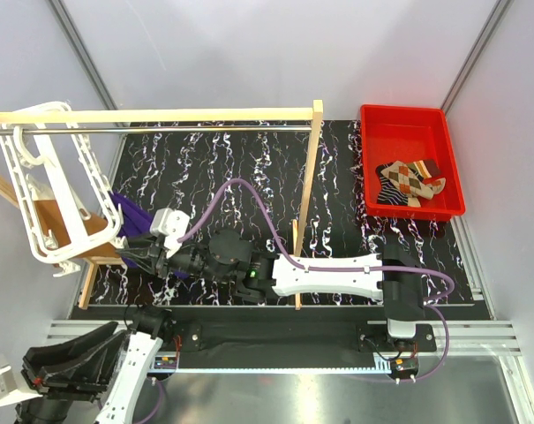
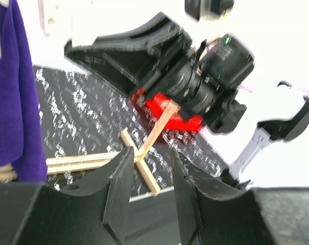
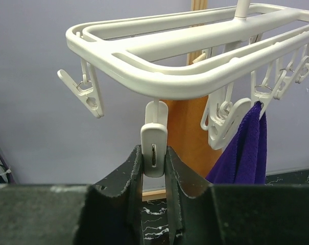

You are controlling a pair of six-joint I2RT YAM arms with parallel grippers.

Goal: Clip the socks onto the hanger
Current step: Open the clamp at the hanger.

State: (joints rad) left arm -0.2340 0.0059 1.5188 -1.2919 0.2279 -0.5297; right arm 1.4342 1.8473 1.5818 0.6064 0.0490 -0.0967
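Note:
The white hanger (image 1: 55, 185) hangs from the metal rod at the far left; its frame also fills the top of the right wrist view (image 3: 169, 76). A dark purple sock (image 1: 130, 216) hangs from one of its clips (image 3: 243, 153) and shows in the left wrist view too (image 2: 16, 102). My right gripper (image 3: 154, 153) reaches across to the hanger's near edge (image 1: 132, 253) and is shut on a dangling white clip (image 3: 154, 140). My left gripper (image 2: 151, 173) is open and empty, high at the near left (image 1: 103, 344). More socks (image 1: 408, 181), patterned orange-brown and striped, lie in the red tray.
The red tray (image 1: 452, 163) sits at the back right. A wooden-post frame (image 1: 315, 159) with a metal rod spans the table; its foot cross (image 2: 139, 153) lies far off and below my left gripper. An orange-brown flat surface (image 3: 187, 132) is behind the hanger.

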